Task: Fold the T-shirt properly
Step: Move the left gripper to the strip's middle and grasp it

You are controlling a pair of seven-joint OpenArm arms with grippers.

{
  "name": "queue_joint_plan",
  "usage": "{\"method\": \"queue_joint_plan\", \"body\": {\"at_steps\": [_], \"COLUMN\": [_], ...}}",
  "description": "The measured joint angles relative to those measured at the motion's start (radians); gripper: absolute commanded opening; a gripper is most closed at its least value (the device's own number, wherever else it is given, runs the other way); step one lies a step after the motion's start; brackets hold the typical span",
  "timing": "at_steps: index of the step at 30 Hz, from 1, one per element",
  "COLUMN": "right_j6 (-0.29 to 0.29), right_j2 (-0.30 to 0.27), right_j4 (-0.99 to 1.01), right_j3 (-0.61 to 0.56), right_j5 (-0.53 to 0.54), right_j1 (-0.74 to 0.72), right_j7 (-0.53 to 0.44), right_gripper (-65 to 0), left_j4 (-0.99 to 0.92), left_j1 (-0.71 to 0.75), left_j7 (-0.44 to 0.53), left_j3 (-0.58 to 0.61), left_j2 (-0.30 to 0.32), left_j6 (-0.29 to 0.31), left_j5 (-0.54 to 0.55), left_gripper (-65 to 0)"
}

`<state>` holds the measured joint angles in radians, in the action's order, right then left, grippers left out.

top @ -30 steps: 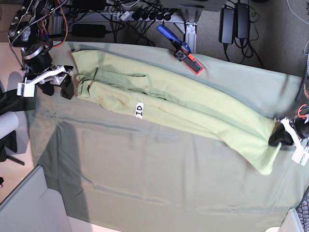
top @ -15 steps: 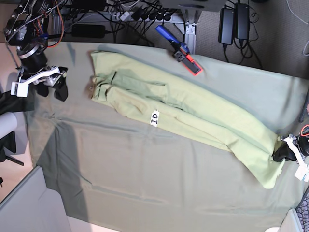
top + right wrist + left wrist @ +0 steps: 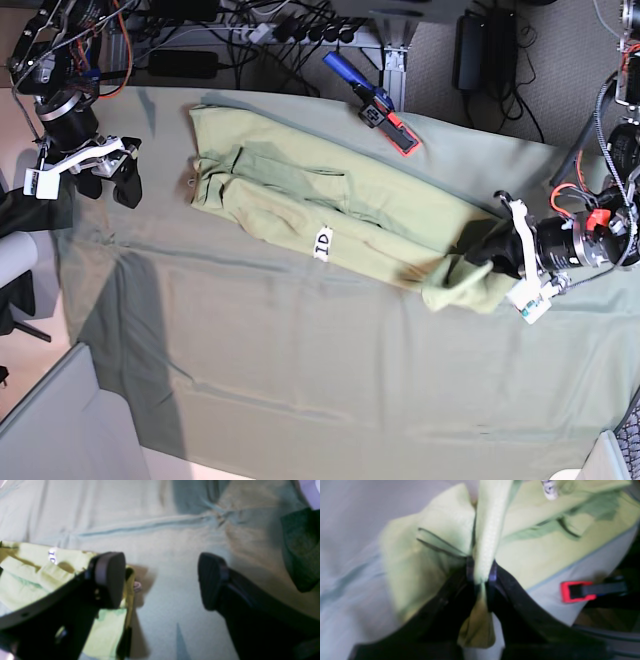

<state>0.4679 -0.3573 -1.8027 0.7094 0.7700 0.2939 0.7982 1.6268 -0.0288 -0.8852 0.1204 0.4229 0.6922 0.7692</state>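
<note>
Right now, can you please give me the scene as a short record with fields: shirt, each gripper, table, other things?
shirt: T-shirt folded lengthwise into a long strip, one end lifted
left gripper: left gripper shut on the T-shirt's end
right gripper: right gripper open, empty, beside the other end
table: cloth under the T-shirt
label: white tag facing up
other: red and blue tool at the far edge

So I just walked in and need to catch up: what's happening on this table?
A two-armed robot is folding a lime T-shirt lying as a long strip on a grey-green table cloth. The left gripper is shut on the shirt's end, which is lifted and bunched toward the middle. The right gripper hangs open beside the other end, holding nothing.
</note>
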Motion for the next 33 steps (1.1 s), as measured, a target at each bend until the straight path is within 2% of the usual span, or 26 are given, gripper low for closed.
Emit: {"method": "queue_joint_plan", "body": {"at_steps": [9, 12, 16, 19, 20, 23, 25, 33], "right_j6": [0.000, 0.000, 0.000, 0.000, 0.000, 0.000, 0.000, 0.000], "right_j2": [0.006, 0.009, 0.009, 0.009, 0.009, 0.009, 0.009, 0.009], "right_j4": [0.000, 0.000, 0.000, 0.000, 0.000, 0.000, 0.000, 0.000], "right_j3": [0.000, 0.000, 0.000, 0.000, 0.000, 0.000, 0.000, 0.000], "right_j5": [0.000, 0.000, 0.000, 0.000, 0.000, 0.000, 0.000, 0.000], "right_j1": [0.000, 0.000, 0.000, 0.000, 0.000, 0.000, 0.000, 0.000], "right_j7": [0.000, 0.000, 0.000, 0.000, 0.000, 0.000, 0.000, -0.009], "right_gripper": [-20.6, -20.6, -20.6, -20.6, -20.6, -20.6, -20.6, -20.6], "left_j4": [0.000, 0.000, 0.000, 0.000, 0.000, 0.000, 0.000, 0.000], "left_j1": [0.000, 0.000, -0.019, -0.038, -0.037, -0.016, 0.002, 0.031], "left_j7": [-0.005, -0.006, -0.005, -0.003, -0.004, -0.013, -0.013, -0.016], "left_j3": [0.035, 0.035, 0.034, 0.034, 0.032, 0.033, 0.033, 0.034], "left_j2": [-0.050, -0.071, -0.101, -0.133, -0.145, -0.179, -0.193, -0.195], "left_j6": [0.000, -0.001, -0.004, -0.015, -0.015, -0.015, -0.015, -0.015], "left_j5": [-0.006, -0.008, -0.060, -0.058, -0.056, -0.050, -0.046, 0.067], "left_gripper": [-64.5, -53.4, -52.8, -51.3, -48.0, -31.5, -25.9, -25.7]}}
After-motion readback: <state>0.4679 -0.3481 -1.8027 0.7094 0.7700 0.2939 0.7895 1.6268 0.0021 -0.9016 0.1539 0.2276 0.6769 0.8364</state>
